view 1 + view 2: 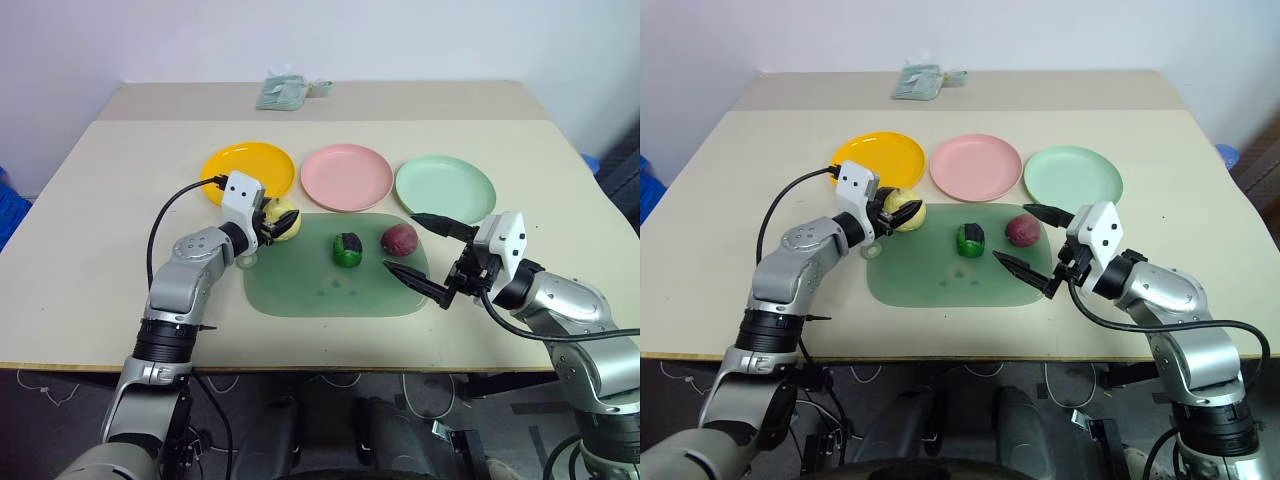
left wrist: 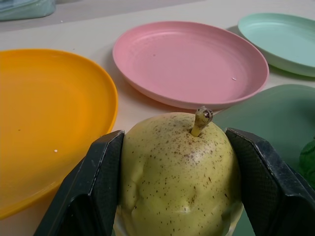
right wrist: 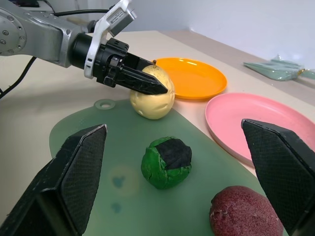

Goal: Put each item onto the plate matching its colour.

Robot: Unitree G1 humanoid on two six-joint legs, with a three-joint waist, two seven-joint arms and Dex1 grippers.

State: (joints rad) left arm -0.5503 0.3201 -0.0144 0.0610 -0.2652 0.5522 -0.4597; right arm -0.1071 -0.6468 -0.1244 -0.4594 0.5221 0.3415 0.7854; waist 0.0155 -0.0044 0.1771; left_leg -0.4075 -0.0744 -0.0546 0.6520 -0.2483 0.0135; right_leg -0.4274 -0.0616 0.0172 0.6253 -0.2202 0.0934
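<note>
**At the mat's yellow-plate corner: pear in my left fingers**

On the green mat (image 1: 300,290), at the corner nearest the orange-yellow plate (image 1: 248,170), sits the pale yellow fruit (image 2: 179,172), stem up. My left gripper (image 1: 275,224) has its two black fingers (image 2: 91,191) pressed one on each flank of it, clamped at mid-height. I judge that suits the knobbly skin: flat pads on the widest part, stem clear between them. Fruit looks to rest on the mat yet, not lifted.

Further along the mat from that corner: the green fruit (image 3: 166,161) with its dark patch near the middle, the dark red fruit (image 3: 246,214) beyond it toward the mint side. Both untouched, apart from each other.

Past the mat's far edge, three plates in a row: orange-yellow, pink plate (image 1: 346,177), mint plate (image 1: 445,188), all bare. Orange-yellow lies just beside the held fruit, so a short carry, I reckon.

My right gripper (image 1: 418,255) hangs over the mat's mint-side end, jaws spread wide, holding nothing, near the red fruit. Likely waiting its turn.
</note>
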